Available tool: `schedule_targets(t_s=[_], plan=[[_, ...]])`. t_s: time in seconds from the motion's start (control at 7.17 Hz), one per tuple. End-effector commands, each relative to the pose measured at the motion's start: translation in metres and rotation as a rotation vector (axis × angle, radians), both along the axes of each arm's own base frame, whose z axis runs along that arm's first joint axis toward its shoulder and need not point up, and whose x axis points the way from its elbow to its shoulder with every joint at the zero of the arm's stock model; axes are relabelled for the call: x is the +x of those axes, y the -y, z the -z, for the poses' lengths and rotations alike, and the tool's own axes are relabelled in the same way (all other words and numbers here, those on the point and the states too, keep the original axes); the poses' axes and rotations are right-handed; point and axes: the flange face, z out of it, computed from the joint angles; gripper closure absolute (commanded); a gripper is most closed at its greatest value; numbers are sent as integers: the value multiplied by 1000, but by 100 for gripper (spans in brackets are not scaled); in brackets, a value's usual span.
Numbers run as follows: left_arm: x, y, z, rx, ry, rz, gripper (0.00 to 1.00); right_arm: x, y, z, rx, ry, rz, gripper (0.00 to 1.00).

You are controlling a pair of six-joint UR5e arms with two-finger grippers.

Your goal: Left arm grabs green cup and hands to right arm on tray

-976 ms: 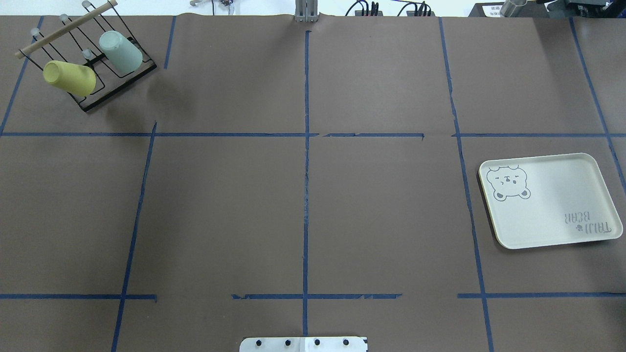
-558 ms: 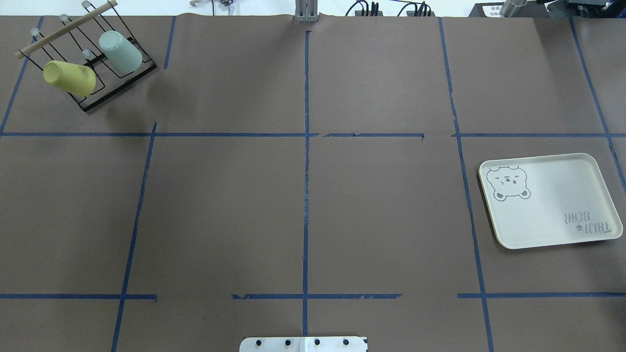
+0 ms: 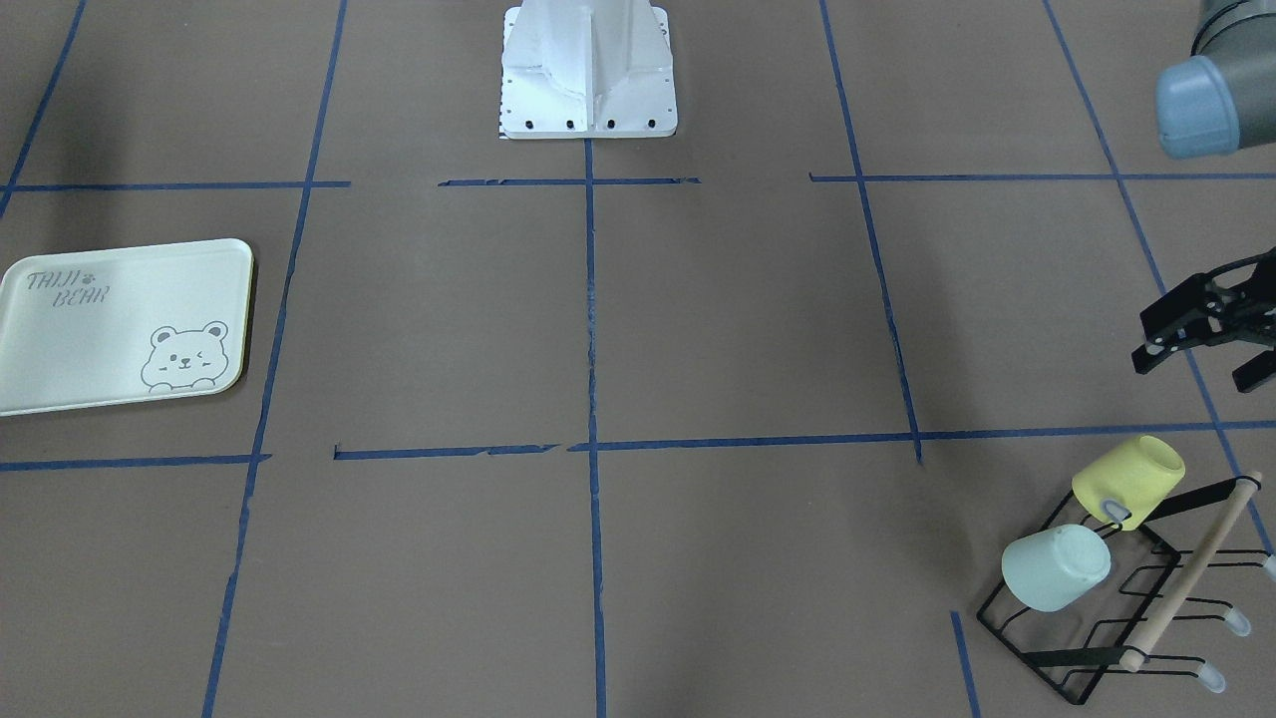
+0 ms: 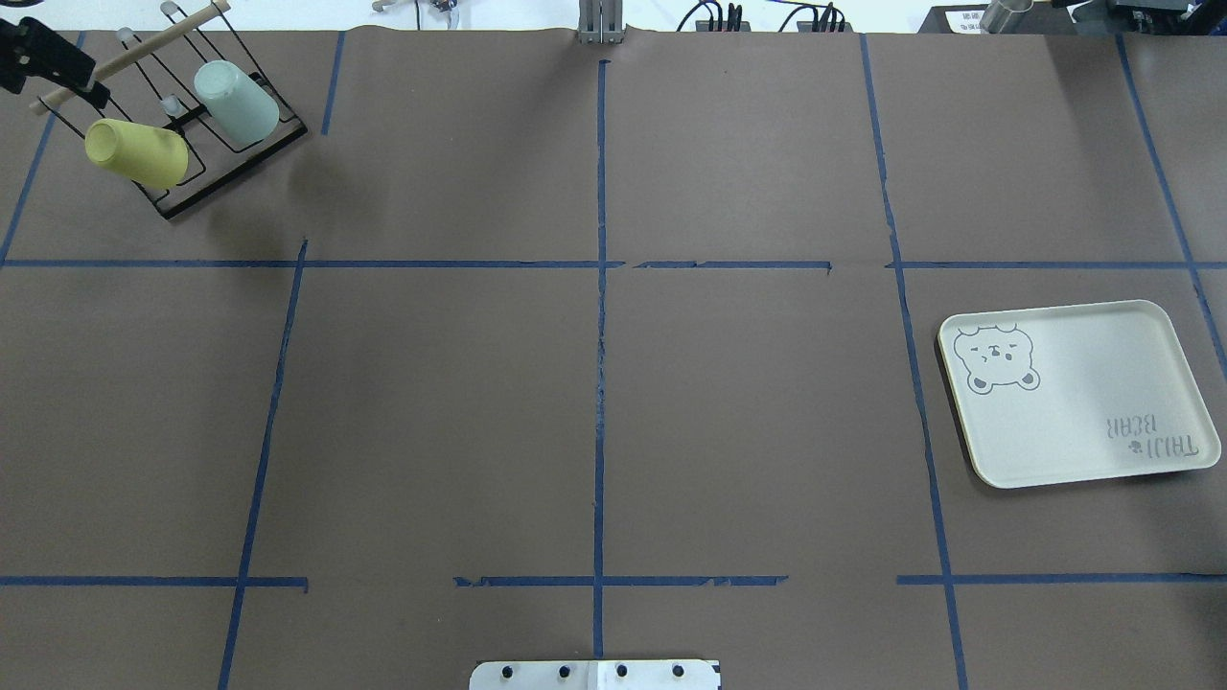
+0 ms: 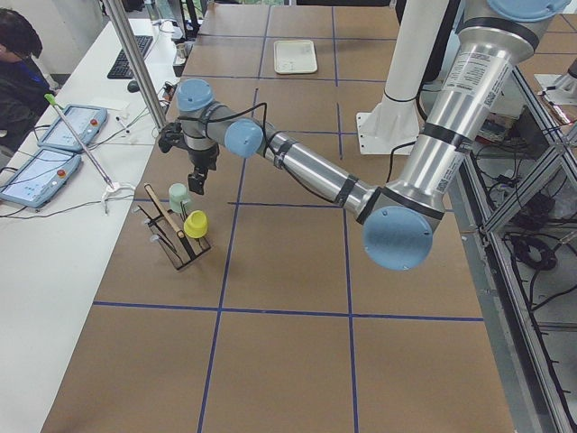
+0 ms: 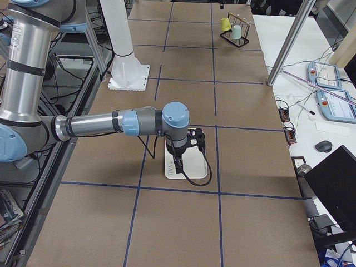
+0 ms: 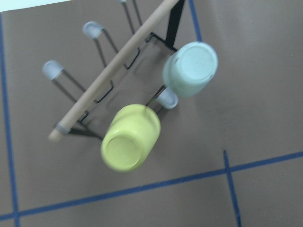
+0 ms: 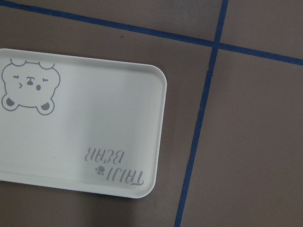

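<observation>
Black and spread wide, the fingers of the left gripper (image 3: 1196, 367) hold nothing. It hangs in the air above the left end of the rack (image 4: 240, 171), touching neither the wire nor the cups. The rack is a black wire stand with a wooden bar (image 4: 129, 56) slanting across its top. On its left prong, on the side nearer the robot, sits the yellow cup (image 4: 136, 151), tipped over with its base up. On the rack's right prong sits the green cup (image 4: 237, 103), also mouth down and tilted, close to the yellow one but not touching it. Well apart from the rack, far to its right and nearer the robot, the tray (image 4: 1083, 383) lies flat on the brown paper, nothing on it. The right gripper (image 6: 177, 164) hovers over it, equally far from the rack. Its jaws are parted wide.
</observation>
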Motion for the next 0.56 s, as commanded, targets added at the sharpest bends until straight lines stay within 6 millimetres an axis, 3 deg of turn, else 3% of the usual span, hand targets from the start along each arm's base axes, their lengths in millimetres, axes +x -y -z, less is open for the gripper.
schedule_targets(t_s=[0.0,0.28,0.42], plan=[[39,63,-3,28,14,107,0,-2,0,-1,-2,1,6,0],[90,91,-14,26,22,193,0,-3,1,0,-1,1,8,0],[109,96,-14,29,46,190,0,-4,6,3,8,1,9,0]])
